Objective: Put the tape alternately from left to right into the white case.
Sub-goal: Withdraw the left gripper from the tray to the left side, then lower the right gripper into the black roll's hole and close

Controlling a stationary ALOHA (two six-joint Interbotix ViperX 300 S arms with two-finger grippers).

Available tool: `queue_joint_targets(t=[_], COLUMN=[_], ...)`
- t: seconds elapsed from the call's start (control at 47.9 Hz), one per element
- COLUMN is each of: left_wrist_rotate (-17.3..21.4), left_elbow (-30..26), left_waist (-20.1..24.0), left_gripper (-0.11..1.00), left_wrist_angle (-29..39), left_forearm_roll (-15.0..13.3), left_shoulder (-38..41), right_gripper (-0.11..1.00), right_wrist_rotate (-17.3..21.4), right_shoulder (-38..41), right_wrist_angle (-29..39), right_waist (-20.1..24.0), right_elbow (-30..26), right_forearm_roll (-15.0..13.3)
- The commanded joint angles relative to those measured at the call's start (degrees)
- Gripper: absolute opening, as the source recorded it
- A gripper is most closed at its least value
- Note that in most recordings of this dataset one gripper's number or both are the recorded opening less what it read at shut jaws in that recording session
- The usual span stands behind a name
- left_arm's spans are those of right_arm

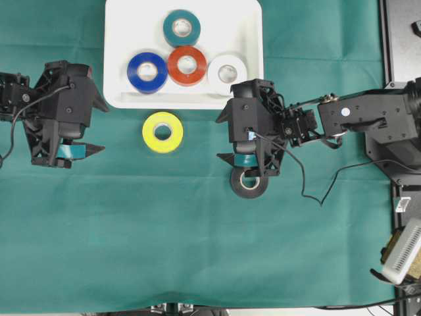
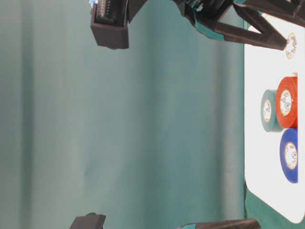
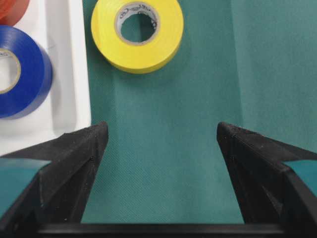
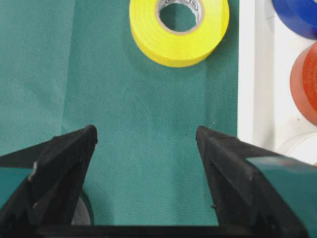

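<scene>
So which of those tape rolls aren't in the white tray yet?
Two: the yellow roll and the black roll, both lying on the green cloth. The teal, blue, red and white rolls are inside the tray.

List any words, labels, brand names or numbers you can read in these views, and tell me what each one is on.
None can be read.
yellow roll: small print around the inside of its pale core, too blurred to read.
orange-red roll, teal roll and blue roll in the white tray: round core labels with a mark, too small to read.
white roll, black roll: no print visible.
</scene>
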Motion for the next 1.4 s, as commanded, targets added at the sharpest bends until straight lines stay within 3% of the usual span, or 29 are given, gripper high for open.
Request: queue_joint_targets(t=[0.0,0.48,0.835,1.148,1.378], left_wrist_rotate=[-0.1,-0.2,-0.3,-0.3,-0.3], left_elbow=[-0.5,-0.4,-0.4,-0.4,-0.5], left_waist=[-0.2,-0.2,-0.2,-0.3,-0.2], left_gripper=[0.59,0.59,0.59,0.59,0.59], left_wrist_angle=[-0.2,-0.2,-0.2,-0.4,-0.4], left_forearm_roll=[-0.1,-0.1,-0.1,-0.1,-0.1], left_shoulder=[-0.9,-0.9,-0.9,-0.7,-0.5], right_gripper=[0.83,0.83,0.83,0.83,0.83], right_wrist_rotate=[0.0,0.0,0.3,4.5,4.7], right_shoulder=[-0.5,-2.2,-5.1,-7.7,-7.6], right_wrist_angle=[-0.4,-0.4,-0.2,-0.3,-0.9], right_waist=[0.2,4.0,6.1,6.6,6.7], right_elbow=[-0.2,1.6,6.1,10.1,10.2], right_forearm_roll=[0.1,0.1,0.7,1.1,1.1])
